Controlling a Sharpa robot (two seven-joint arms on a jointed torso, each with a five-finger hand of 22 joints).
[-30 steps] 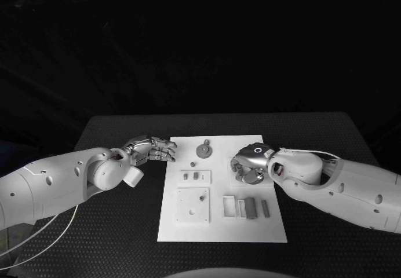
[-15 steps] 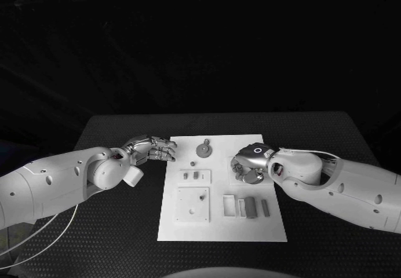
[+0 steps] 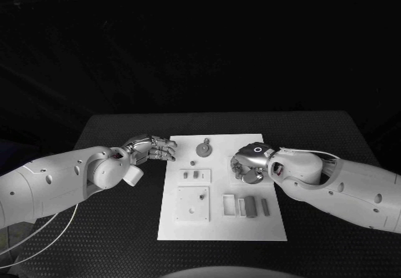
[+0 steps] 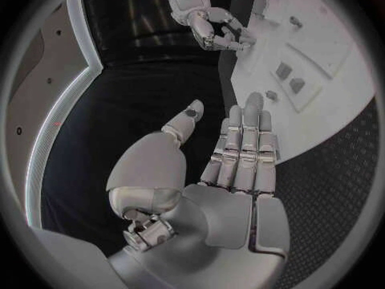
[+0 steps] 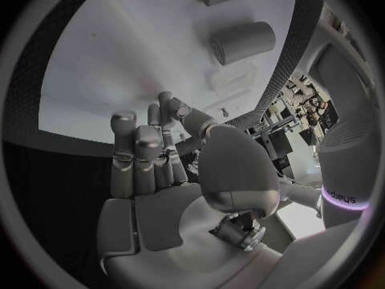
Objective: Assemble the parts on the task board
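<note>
Several grey parts [image 3: 247, 207] dot the white task board [image 3: 221, 231].

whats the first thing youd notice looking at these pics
The white task board stands out in the middle of the black table, with small grey parts on it. A silver hand flanks it on each side: the left hand at the board's far left edge, the right hand over its right half, fingers curled downward.
</note>
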